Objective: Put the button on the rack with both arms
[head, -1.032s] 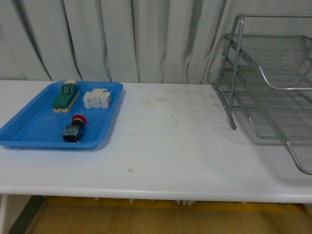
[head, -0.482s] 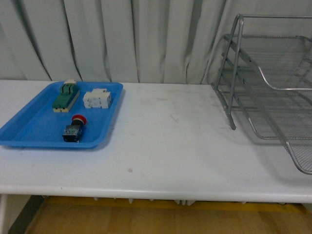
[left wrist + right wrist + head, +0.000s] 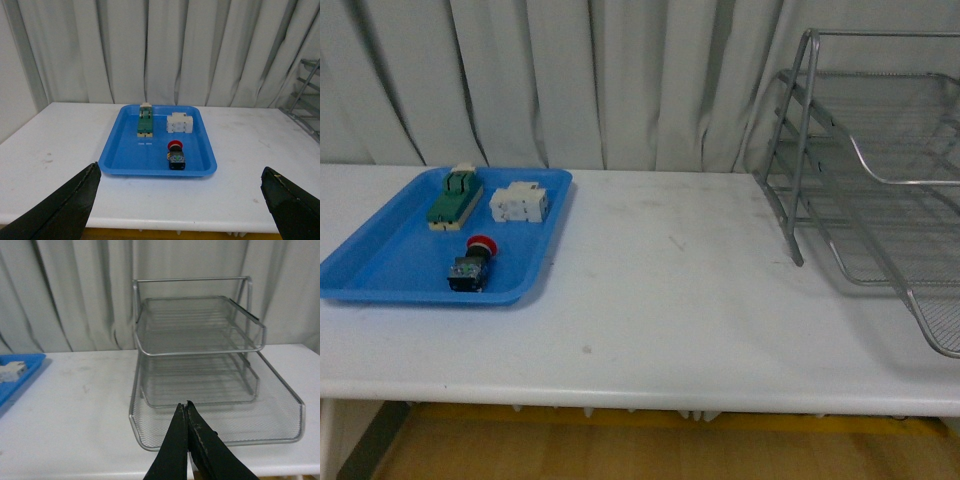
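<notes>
Front view: the rack (image 3: 890,110) extends past the right edge. Right wrist view: the blue tray (image 3: 31,361) is cropped to one corner. Markings on the button (image 3: 473,262) are illegible.

A flat blue plastic tray (image 3: 380,265) lies on the white table (image 3: 670,300), toward 9 o'clock of the tabletop in the front view, with pale pleated curtains (image 3: 570,80) hanging behind. Inside the tray, a green-and-cream switch block (image 3: 455,199) sits near 12 o'clock. A white circuit breaker (image 3: 520,204) sits just beside the block at its 3 o'clock, apart from it.
</notes>
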You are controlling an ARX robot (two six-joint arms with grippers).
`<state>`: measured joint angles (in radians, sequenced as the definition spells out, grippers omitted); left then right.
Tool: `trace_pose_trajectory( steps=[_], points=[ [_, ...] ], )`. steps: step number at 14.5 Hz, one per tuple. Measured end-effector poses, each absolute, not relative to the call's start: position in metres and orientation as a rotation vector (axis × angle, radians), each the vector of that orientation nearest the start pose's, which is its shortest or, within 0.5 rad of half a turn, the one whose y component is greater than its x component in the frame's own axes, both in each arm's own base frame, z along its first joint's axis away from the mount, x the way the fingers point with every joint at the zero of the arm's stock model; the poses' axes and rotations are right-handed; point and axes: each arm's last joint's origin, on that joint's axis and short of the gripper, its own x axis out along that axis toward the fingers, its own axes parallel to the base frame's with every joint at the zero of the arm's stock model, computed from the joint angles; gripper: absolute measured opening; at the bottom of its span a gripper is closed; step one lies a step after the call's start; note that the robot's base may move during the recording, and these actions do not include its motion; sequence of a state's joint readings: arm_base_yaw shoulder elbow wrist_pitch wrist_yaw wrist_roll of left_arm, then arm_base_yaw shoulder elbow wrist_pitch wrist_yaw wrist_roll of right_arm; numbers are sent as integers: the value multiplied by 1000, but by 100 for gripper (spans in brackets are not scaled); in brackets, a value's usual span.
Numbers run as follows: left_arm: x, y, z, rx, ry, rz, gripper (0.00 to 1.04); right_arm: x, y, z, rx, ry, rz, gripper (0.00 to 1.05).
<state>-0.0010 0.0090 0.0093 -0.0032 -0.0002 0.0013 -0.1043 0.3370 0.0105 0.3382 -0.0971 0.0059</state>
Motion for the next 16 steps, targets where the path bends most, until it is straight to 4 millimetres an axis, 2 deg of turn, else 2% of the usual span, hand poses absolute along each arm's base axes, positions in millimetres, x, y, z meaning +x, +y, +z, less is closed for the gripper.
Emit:
trace_pose_trajectory(
  steps=[1,7,8,9,12,13,16],
  points=[
    [98,0,166,1,3,-1,98,116,1,171,5,-18,24,2],
    [98,0,166,1,2,-1,98,108,0,169,3,-11,0,2],
    [98,0,166,1,2,0,98,101,0,163,3,44,1,2],
    [98,0,166,1,3,-1,98,97,0,169,3,-23,1,2],
    [98,0,166,1,3,-1,98,97,0,167,2,-3,0,2],
    [98,0,166,1,2,-1,98,97,0,167,2,-3,0,13],
    [98,0,166,1,2,-1,98,97,0,167,2,-3,0,57]
  ],
)
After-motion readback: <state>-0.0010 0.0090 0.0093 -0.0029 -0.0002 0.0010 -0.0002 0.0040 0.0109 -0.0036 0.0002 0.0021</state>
